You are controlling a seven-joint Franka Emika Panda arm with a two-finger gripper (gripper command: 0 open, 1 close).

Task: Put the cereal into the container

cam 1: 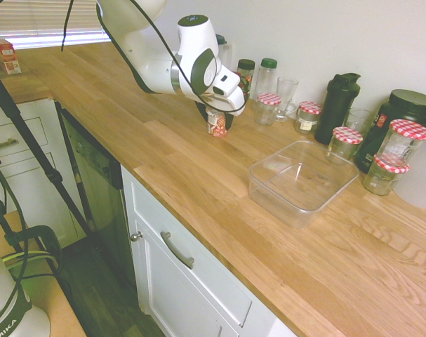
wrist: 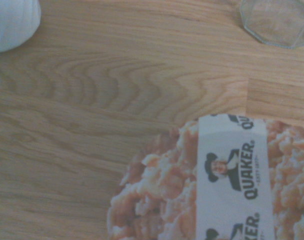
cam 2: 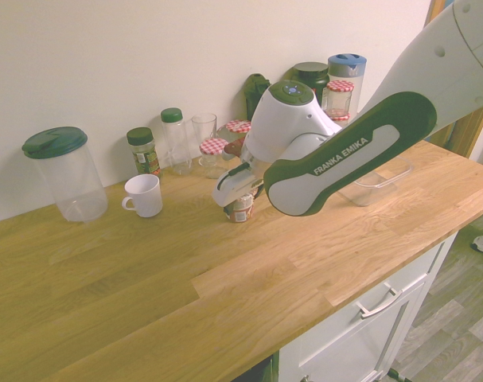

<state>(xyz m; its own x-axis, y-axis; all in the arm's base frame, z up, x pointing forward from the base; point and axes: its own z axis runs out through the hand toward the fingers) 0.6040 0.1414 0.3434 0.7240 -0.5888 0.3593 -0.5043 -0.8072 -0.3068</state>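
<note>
The cereal (cam 1: pixel 216 127) is a small cup with red and pink print, standing upright on the wooden counter (cam 1: pixel 163 161). My gripper (cam 1: pixel 219 118) hangs directly over it, open, with its dark fingers down at the cup's top on either side. From the other side the cereal (cam 2: pixel 239 210) shows just under the gripper (cam 2: pixel 241 196). The wrist view shows the cereal's lid (wrist: pixel 217 185) close up, printed with oat flakes. The container (cam 1: pixel 269 167), a clear square tub, sits to the right of the cup; it shows again, as the container (cam 2: pixel 378 188), behind my arm.
Glass jars with red-checked lids (cam 1: pixel 348 137) and dark bottles (cam 1: pixel 337 105) line the wall behind the tub. A white mug (cam 2: pixel 143 195), a drinking glass (cam 2: pixel 203 127), spice jars (cam 2: pixel 142 150) and a tall clear canister (cam 2: pixel 66 173) stand along the wall.
</note>
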